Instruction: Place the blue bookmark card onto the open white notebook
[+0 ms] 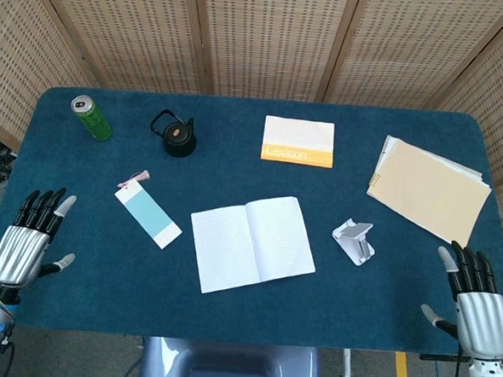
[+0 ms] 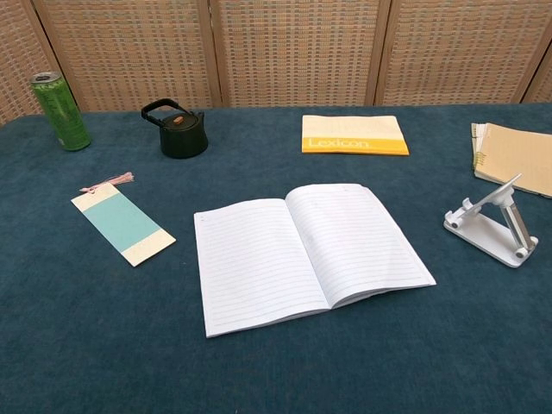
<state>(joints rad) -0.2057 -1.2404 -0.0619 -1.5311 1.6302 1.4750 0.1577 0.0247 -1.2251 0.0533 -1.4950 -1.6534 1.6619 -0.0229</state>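
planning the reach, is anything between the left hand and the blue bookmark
No, only bare blue table cloth lies between the left hand and the bookmark, as the head view shows. The chest view shows the bookmark but not the hand.

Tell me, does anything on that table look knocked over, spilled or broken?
Nothing stands out. The green can and black kettle stand upright, the open white notebook lies flat, and the blue bookmark card lies flat at an angle left of it. No spills show. Both hands, left and right, hold nothing.
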